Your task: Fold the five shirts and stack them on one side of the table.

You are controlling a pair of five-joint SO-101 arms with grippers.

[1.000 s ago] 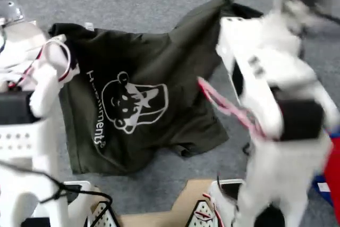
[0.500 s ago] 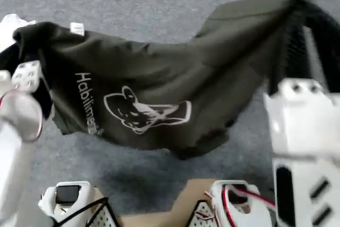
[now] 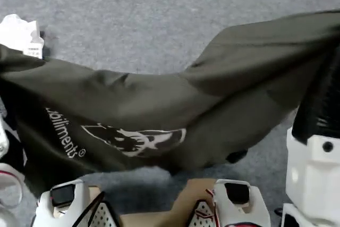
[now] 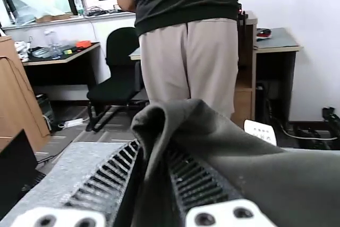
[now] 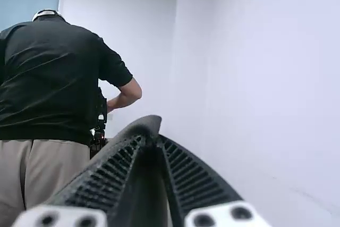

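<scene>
The dark olive shirt (image 3: 159, 104), white print showing, hangs stretched between the left pincer (image 4: 156, 150) and right pincer (image 5: 150, 141), bunched in each.

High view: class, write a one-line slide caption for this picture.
A dark green shirt with a white print, held up and stretched wide above the grey table.

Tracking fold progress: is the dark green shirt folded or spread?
Spread: the dark olive-green printed shirt stretches unfolded between the left gripper and right gripper, both clamping it.
</scene>
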